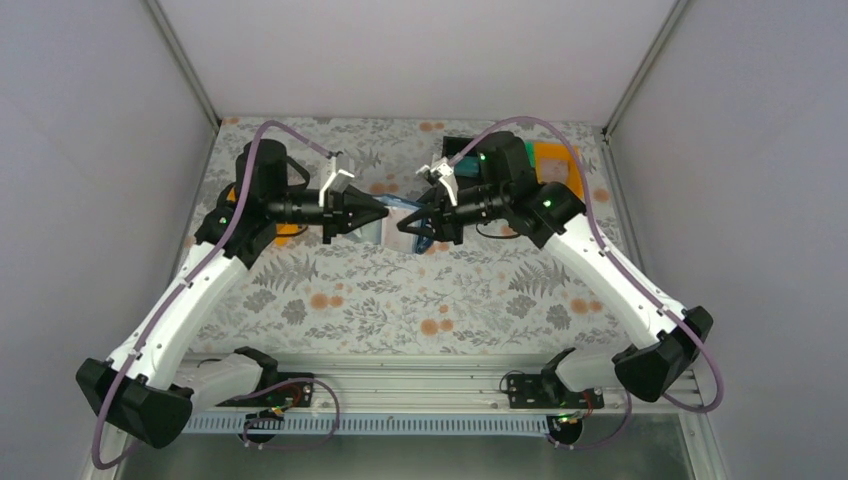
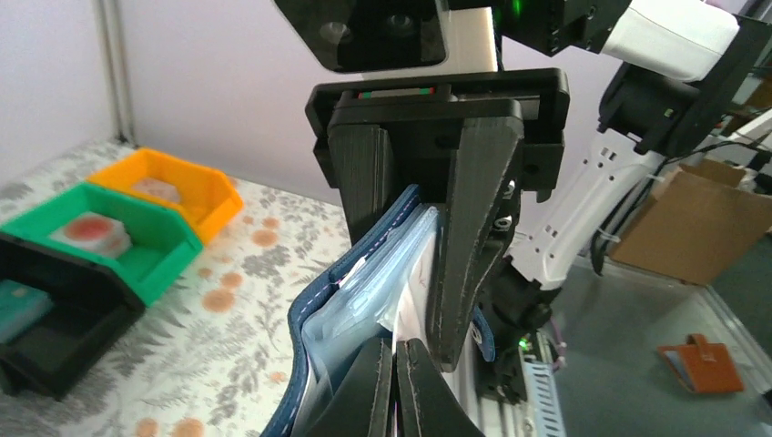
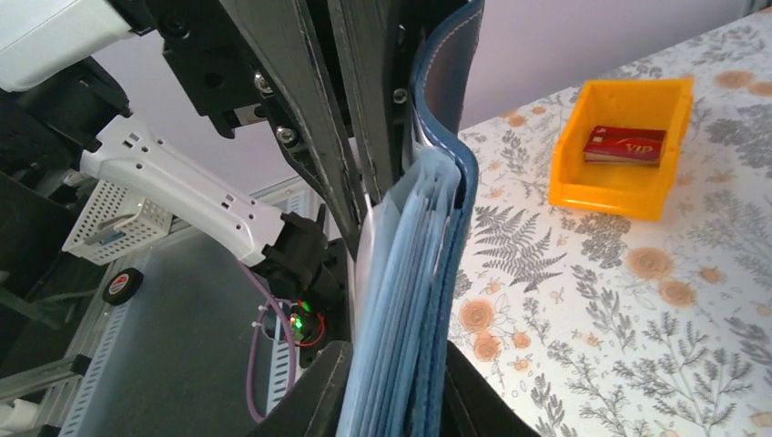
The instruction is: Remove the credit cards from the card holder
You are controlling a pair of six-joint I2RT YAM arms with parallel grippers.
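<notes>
Tearing is worrying me: my right jaws are clamping the card holder (image 3: pixel 437 273) off the surface (image 3: pixel 637 300), my left jaws are clenching shut opposite, on what I cannot tell, so pulling could be ripping a pocket.

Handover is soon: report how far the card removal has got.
Done: one red card lies in the orange bin. In hand: the right gripper holds the wallet up while the left gripper pinches shut among its pockets. Remaining: no card is drawn clear; what stays inside is hidden.
</notes>
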